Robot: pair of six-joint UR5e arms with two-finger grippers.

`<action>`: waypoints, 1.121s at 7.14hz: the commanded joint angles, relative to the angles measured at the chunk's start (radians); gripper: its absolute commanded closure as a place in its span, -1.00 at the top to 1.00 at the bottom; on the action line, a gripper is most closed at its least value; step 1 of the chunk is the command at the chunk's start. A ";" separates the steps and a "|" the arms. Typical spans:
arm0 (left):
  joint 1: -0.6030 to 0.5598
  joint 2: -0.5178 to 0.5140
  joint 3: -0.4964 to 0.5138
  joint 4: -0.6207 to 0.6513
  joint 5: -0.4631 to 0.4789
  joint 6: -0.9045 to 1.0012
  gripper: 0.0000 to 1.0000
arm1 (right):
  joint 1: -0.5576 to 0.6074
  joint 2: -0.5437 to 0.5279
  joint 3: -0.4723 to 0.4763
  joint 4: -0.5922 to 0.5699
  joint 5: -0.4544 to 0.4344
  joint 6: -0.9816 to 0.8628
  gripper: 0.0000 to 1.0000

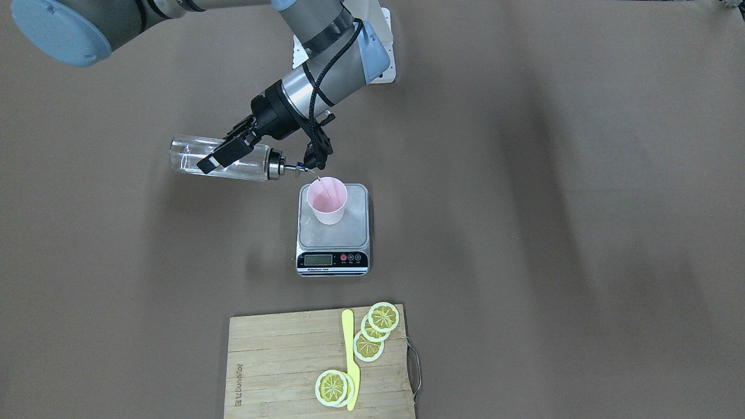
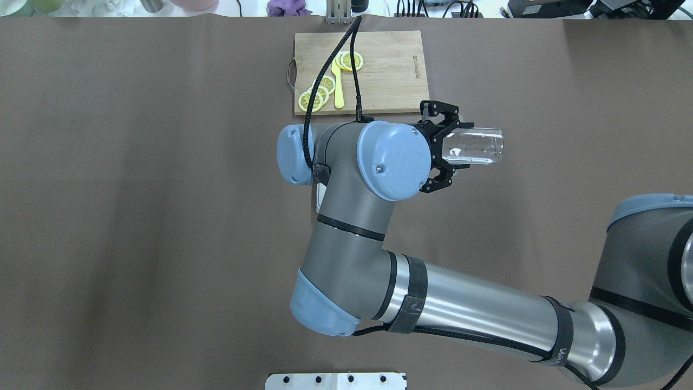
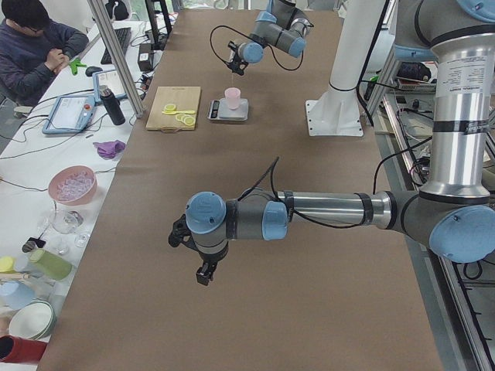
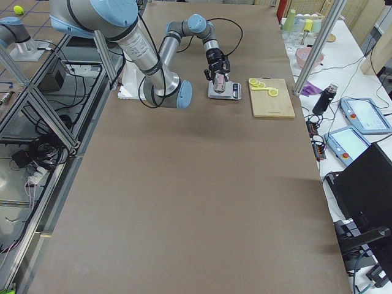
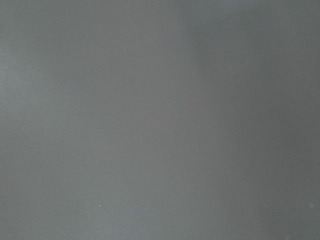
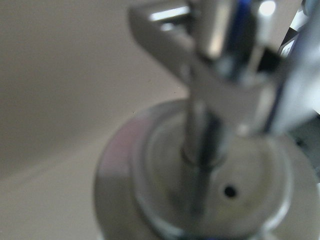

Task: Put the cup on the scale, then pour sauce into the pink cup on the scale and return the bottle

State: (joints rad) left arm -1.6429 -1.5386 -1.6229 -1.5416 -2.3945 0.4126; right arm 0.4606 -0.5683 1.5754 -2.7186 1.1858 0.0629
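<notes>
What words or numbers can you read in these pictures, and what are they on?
No text can be quoted for sure.
On the board: a burnt-in brand runs along one edge, too blurred to read.
On the scale: white print on the black front strip, too small to read.
On its display: no digits can be made out.
On its buttons: tiny labels, unreadable.
</notes>
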 commanded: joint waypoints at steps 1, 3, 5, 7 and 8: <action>0.000 0.000 0.000 0.000 0.000 0.000 0.97 | 0.001 0.001 0.000 -0.001 0.000 0.000 -1.00; 0.000 0.000 0.000 0.000 0.000 0.000 0.97 | 0.001 0.001 0.000 -0.001 0.000 0.000 -1.00; 0.000 0.000 -0.002 -0.002 0.000 0.000 0.97 | 0.001 0.001 0.000 -0.001 0.000 0.000 -1.00; 0.000 0.000 -0.003 -0.002 0.000 0.000 0.97 | 0.001 0.001 0.002 0.005 0.001 0.000 -1.00; 0.000 0.000 -0.003 -0.002 0.000 0.000 0.97 | 0.003 0.001 0.003 0.013 0.001 0.000 -1.00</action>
State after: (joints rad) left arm -1.6429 -1.5386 -1.6257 -1.5431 -2.3945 0.4126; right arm 0.4623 -0.5676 1.5768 -2.7135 1.1868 0.0629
